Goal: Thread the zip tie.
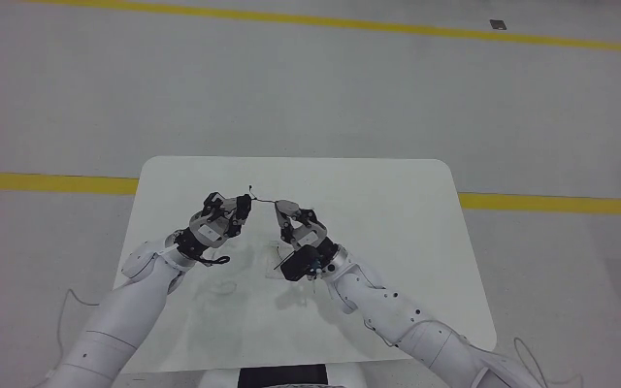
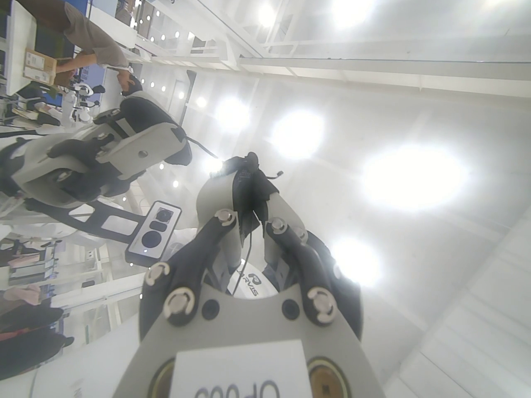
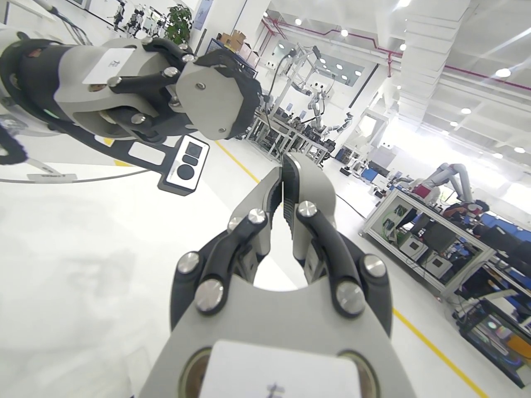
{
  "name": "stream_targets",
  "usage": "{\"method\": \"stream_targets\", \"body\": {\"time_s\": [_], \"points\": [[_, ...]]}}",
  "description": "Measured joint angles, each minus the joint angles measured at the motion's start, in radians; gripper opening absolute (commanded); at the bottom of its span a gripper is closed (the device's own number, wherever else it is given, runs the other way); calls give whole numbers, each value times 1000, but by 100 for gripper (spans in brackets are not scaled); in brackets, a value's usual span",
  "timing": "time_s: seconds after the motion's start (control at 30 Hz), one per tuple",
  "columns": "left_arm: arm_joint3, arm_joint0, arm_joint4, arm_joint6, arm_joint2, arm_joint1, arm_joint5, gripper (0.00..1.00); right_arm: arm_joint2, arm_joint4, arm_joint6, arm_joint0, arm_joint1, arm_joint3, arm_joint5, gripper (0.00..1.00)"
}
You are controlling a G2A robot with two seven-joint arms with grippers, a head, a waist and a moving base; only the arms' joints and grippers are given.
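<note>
A thin black zip tie (image 1: 264,202) spans the short gap between my two grippers above the middle of the white table (image 1: 388,194). My left gripper (image 1: 240,206) is shut on one part of it; in the left wrist view the strap (image 2: 250,238) runs down between that gripper's (image 2: 244,165) closed fingers and a short end (image 2: 278,174) pokes out beside the tips. My right gripper (image 1: 284,209) is shut on the other part. Its fingertips (image 3: 285,161) are pressed together, just below the left gripper (image 3: 232,97), with the strap (image 3: 271,126) rising between them.
A black looped cord (image 1: 218,260) lies by the left wrist, near the table's front left. The table's edges are well away from both grippers. Yellow floor lines (image 1: 543,202) run behind it.
</note>
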Motion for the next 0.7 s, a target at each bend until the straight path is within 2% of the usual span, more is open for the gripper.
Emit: {"method": "stream_targets", "body": {"time_s": [0.7], "points": [[0,0,0,0,0,0,0,0,6,0,4,-8,-1,16,0,0]]}}
